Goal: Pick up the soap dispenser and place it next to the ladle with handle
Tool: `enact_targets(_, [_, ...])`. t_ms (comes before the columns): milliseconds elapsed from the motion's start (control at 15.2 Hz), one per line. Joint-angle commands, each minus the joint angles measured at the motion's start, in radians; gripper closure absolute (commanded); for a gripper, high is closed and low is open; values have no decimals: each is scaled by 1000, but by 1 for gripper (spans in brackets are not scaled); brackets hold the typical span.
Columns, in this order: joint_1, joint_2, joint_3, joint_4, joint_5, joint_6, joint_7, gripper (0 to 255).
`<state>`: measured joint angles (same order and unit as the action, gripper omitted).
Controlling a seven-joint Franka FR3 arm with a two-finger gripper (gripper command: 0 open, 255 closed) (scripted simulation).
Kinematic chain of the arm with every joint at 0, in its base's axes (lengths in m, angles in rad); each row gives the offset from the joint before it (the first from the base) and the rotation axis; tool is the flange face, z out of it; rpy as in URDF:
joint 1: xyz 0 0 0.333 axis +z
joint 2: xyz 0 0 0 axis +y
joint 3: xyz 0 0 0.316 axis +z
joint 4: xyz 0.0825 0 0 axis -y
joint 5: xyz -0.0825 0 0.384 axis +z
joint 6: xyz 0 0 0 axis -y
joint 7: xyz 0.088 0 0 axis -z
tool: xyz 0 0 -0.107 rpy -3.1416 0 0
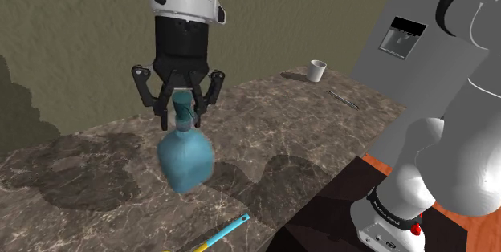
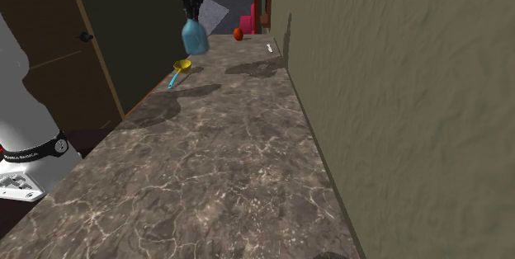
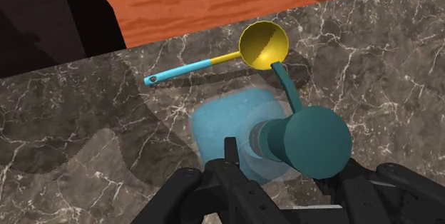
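One soap dispenser (image 1: 185, 158) (image 2: 196, 39) (image 3: 221, 126), a pale blue see-through bottle with a teal pump top, hangs from the all-black two-finger gripper (image 1: 183, 112) (image 2: 192, 10) (image 3: 296, 176). Both fingers (image 1: 165, 102) pinch its neck just under the pump, one on each side. The bottle is clear of the dark brown veined marble counter (image 1: 96, 170) (image 2: 223, 167) (image 3: 371, 65), with its shadow on the stone below. In the shoulder view its round body tilts a little.

One ladle (image 1: 221, 234) (image 2: 178, 69) (image 3: 262, 44) lies flat on the counter near the counter's front edge. It has a yellow bowl and a handle that is part yellow, part light blue. From the wrist camera the pump's spout points toward the yellow bowl, and the ladle lies just beyond the bottle (apart from it, not touching).

Farther along the counter in the shoulder view stand one small white cup (image 1: 318, 70) and one thin grey rod (image 1: 344, 99), near each other and well apart from the bottle. At the counter's far end in the second exterior view sits one small red round thing (image 2: 238, 33).
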<state>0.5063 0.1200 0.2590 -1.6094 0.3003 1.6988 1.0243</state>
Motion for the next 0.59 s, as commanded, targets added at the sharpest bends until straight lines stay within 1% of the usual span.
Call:
enact_targets(0, [31,38,22,44,-12,11,54,255])
enact_targets(264, [93,121,56,144,-43,20,151,255])
enact_targets(528, [166,223,82,276,-86,13,247,255])
